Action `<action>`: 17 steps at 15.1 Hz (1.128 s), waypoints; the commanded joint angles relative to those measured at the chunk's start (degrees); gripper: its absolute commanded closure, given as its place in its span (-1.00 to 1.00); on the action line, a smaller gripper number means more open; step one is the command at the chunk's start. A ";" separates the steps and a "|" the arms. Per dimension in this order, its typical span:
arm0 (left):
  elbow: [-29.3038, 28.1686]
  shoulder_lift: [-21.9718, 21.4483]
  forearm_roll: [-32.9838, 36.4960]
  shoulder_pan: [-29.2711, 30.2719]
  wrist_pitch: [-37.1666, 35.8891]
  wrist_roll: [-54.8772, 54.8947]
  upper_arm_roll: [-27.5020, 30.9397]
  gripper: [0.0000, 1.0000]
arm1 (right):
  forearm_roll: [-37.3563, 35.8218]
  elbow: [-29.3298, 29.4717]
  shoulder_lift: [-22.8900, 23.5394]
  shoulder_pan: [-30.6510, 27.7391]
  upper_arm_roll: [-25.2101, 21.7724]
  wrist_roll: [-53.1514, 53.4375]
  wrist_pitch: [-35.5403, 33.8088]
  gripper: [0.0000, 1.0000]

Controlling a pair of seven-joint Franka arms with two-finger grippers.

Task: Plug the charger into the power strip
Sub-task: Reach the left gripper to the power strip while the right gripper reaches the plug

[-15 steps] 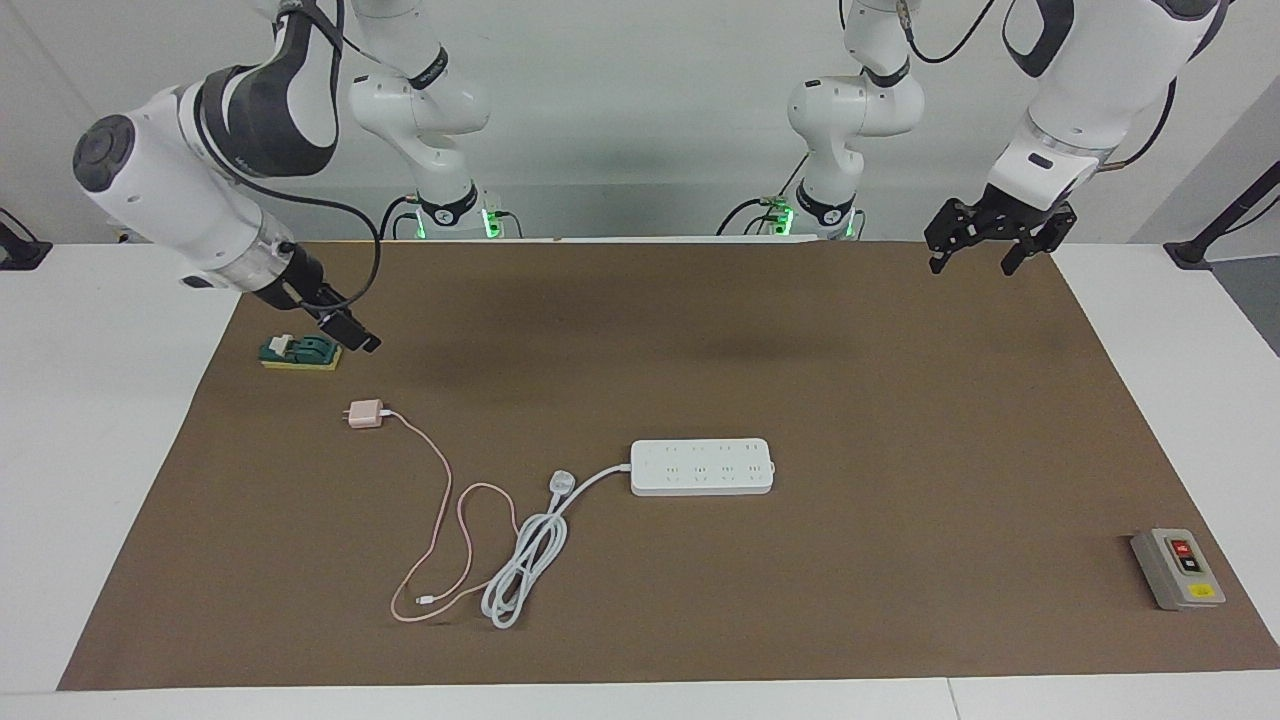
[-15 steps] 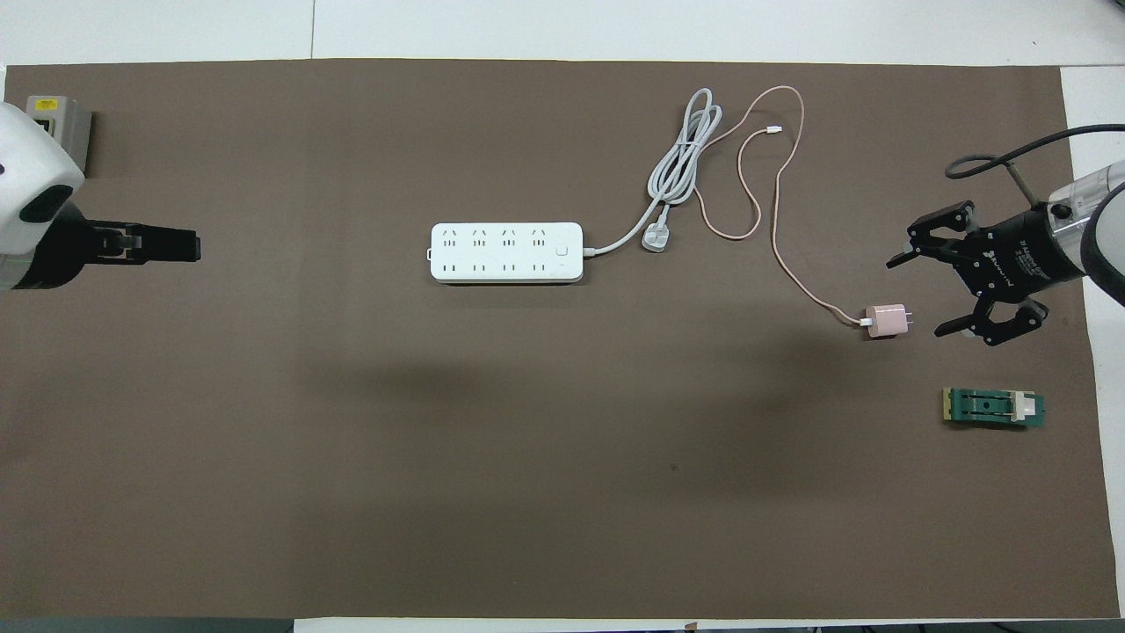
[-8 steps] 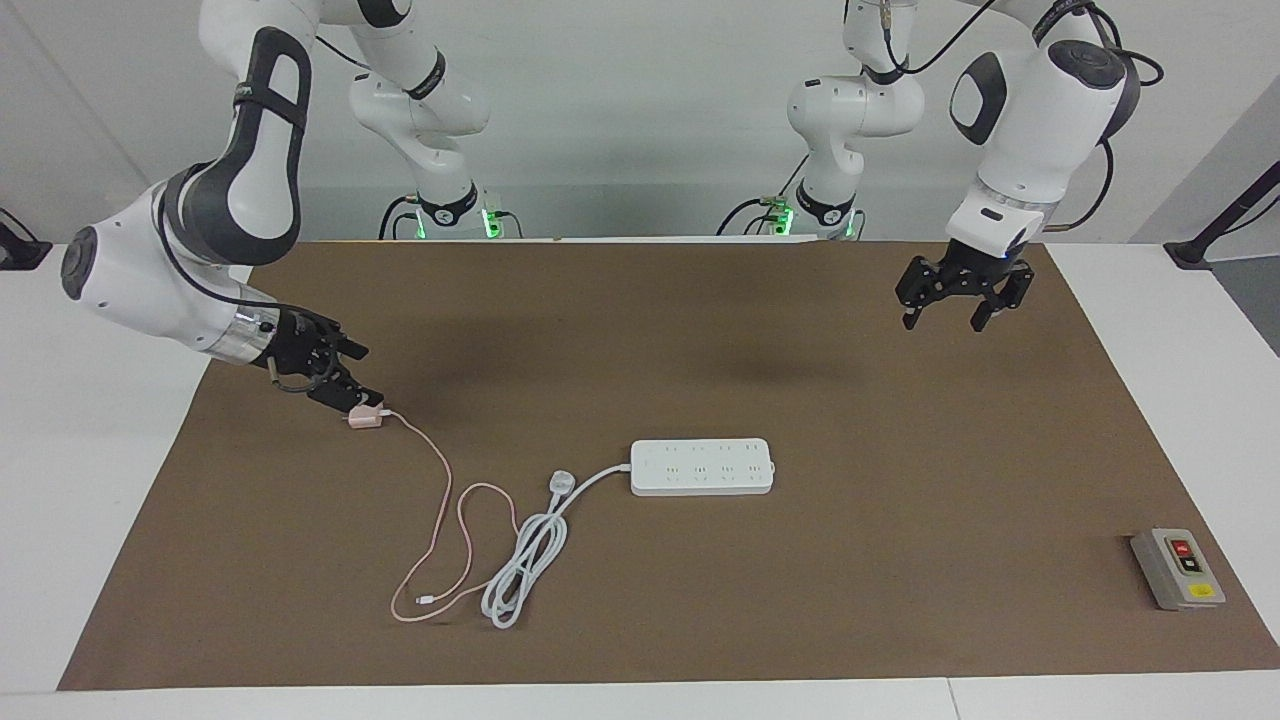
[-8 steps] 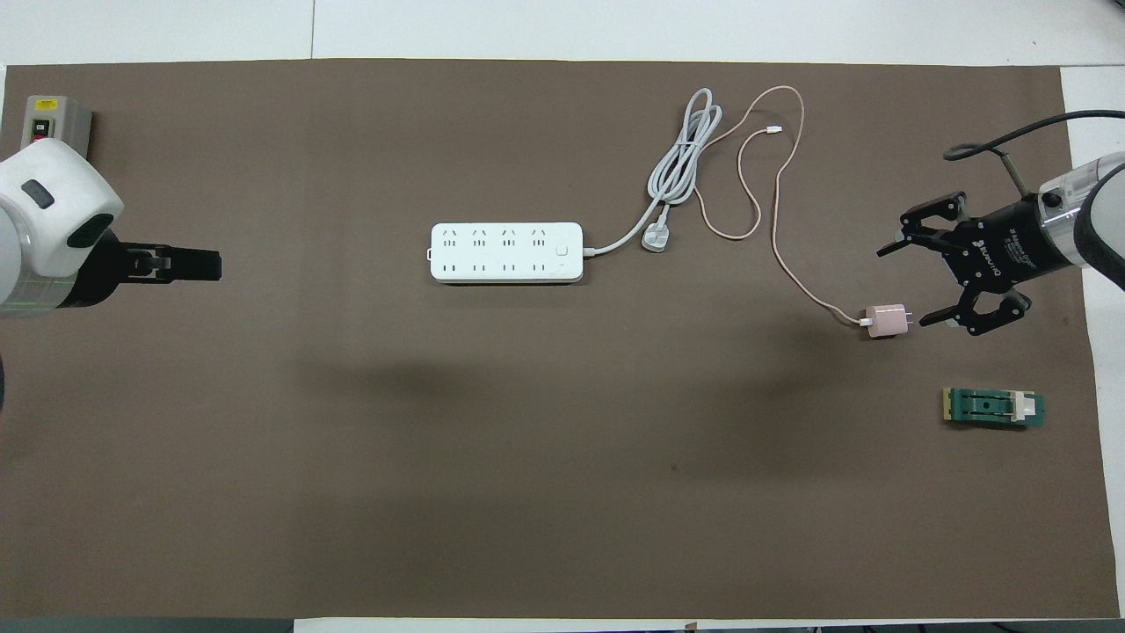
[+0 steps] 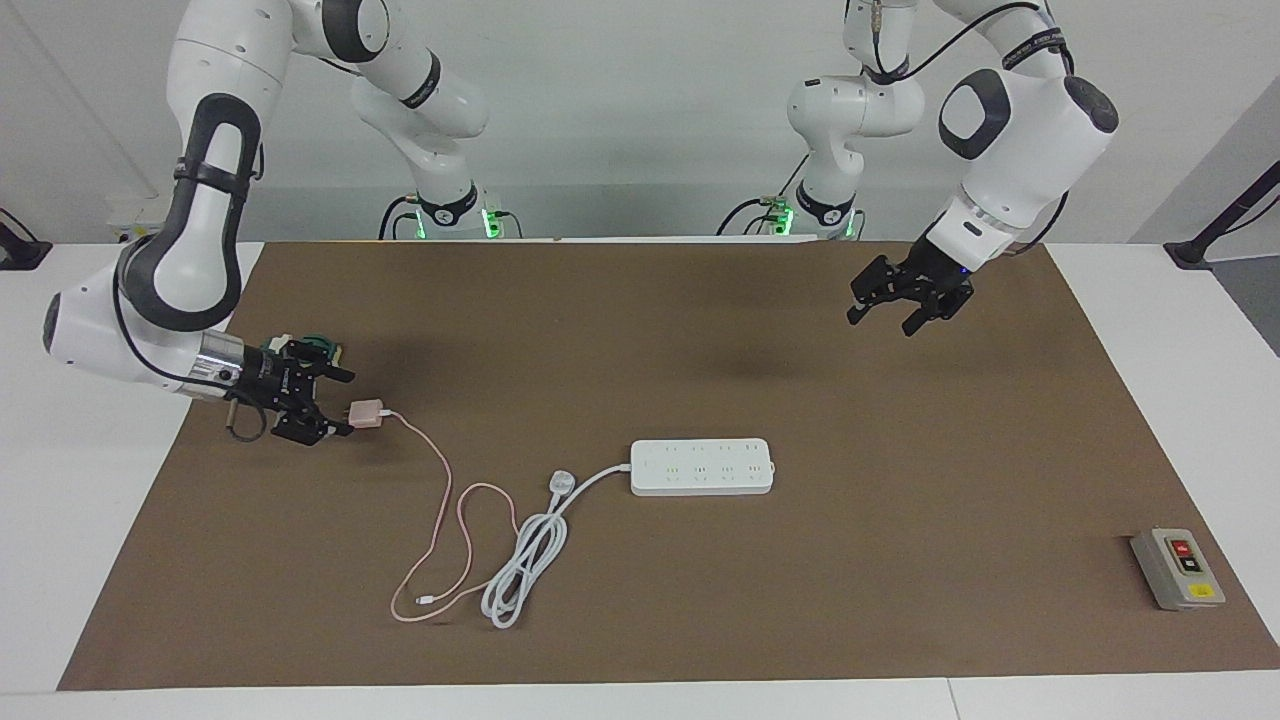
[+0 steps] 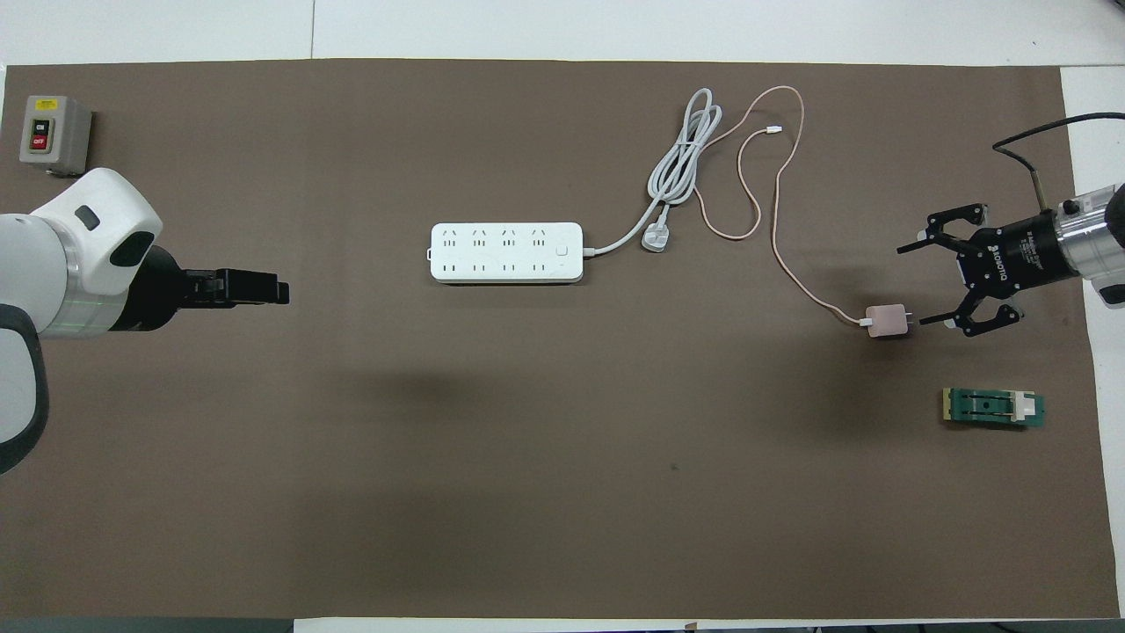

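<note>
here the right gripper (image 5: 335, 400), fingers apart, sits low just beside the charger (image 5: 366, 413), prongs toward it; power strip (image 5: 702, 466) well apart; left gripper (image 5: 905, 305) moves in, open.

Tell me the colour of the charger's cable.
Pale pink, like the charger itself; clearest in the overhead view.

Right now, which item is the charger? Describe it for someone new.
On the brown mat, go to the right arm's end, where the open right gripper sits. The charger is the small pink cube at its fingertips, trailing a thin pink cable, unlike the green block nearby.
</note>
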 commanded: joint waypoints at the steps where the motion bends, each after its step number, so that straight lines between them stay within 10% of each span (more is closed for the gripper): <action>1: 0.90 3.48 -10.62 -0.08 -2.19 5.77 0.55 -1.00 | 3.11 -0.46 1.16 -0.48 0.41 0.65 0.77 -1.00; 17: 9.86 20.62 -56.52 -1.66 -14.50 19.57 -0.94 -1.00 | 2.15 -8.64 0.55 -3.02 -0.20 -8.57 4.55 -1.00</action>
